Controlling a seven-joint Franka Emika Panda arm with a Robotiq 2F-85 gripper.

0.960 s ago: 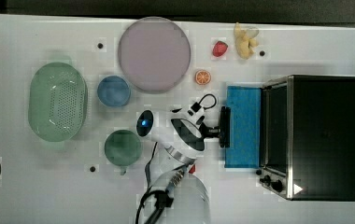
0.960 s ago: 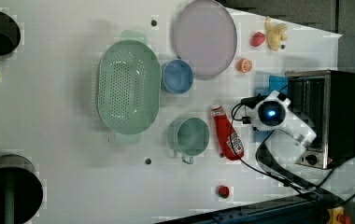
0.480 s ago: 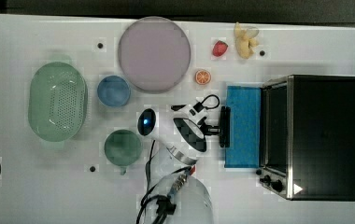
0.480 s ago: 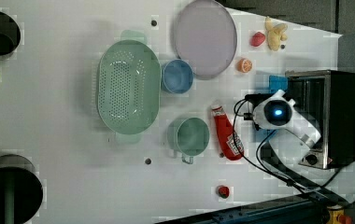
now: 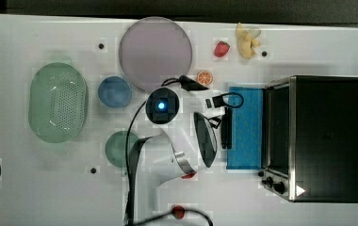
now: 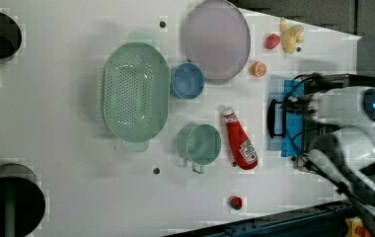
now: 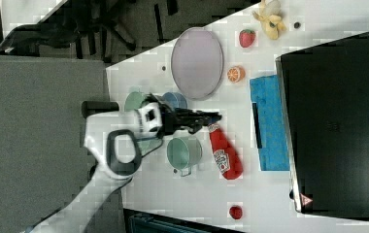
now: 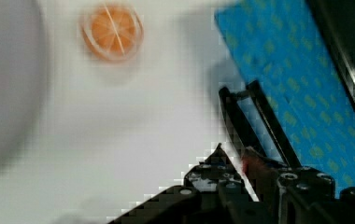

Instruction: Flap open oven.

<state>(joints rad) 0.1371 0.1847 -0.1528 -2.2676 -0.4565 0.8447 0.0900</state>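
Fruit pieces near one oven [image 5: 325,136] (door down): three.

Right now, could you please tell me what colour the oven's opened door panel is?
Bright blue, clearest in the top view: the oven door.

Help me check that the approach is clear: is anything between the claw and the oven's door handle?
Nothing visible is. The claw is raised above and short of the dark bar handle of the black box-shaped oven, whose blue glass door lies flat open.
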